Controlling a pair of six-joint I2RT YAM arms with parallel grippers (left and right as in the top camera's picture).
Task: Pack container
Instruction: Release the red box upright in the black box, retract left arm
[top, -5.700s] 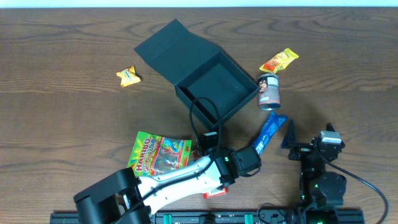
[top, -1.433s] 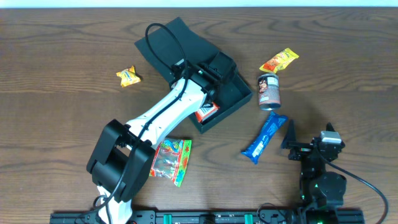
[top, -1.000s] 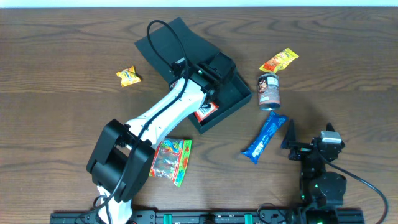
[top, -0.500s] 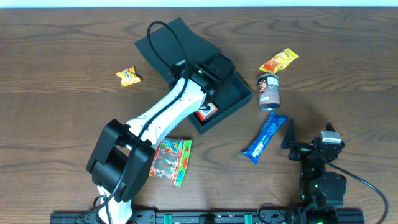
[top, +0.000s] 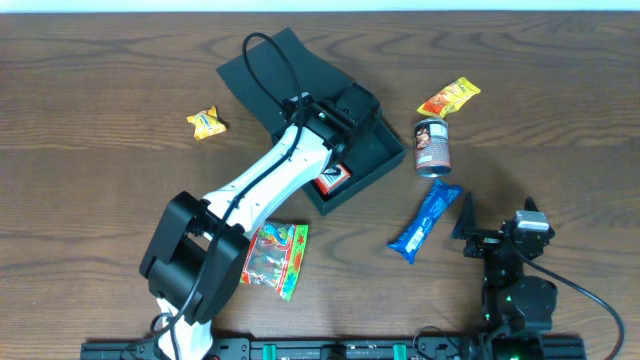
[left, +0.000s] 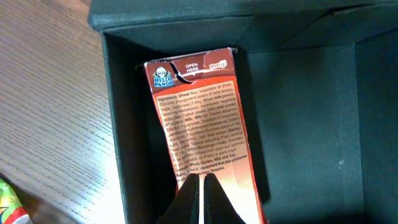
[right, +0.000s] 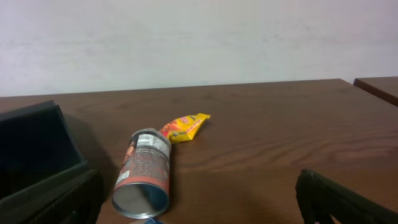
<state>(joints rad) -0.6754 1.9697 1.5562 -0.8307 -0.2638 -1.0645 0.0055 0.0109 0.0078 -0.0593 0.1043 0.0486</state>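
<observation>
From overhead, my left claw (top: 338, 120) hangs inside the open container (top: 372, 158), the dark teal box at the far middle of the table. Its lid flap is laid back beyond the claw. The arm covers the fingers from up here. A red Hello Panda box (top: 331, 180) lies in the container on the near side of the claw, by the near corner. My right claw (top: 497, 228) sits well apart to the right, near the front edge, spread wide with nothing in it. Between it and the container lie a blue packet (top: 425, 218) and a tipped can (top: 432, 146), with a yellow-orange packet (top: 449, 97) beyond the can. A Haribo bag (top: 272, 258) lies beside the left arm, and a small yellow packet (top: 205, 122) is well to the left of the left claw.

On the left wrist camera, the fingertips (left: 191, 196) are pressed together and pinch nothing. They sit over the near end of the Hello Panda box; I cannot tell whether they touch it. The box lies flat along the container's left wall, its "open here" end ahead of the claw. To the claw's right is open container floor.

On the right wrist camera, the fingers (right: 62, 199) stand spread at both lower corners. The can lies ahead and to the left, with a corner of the container further left. Open wood runs ahead and to the right.
</observation>
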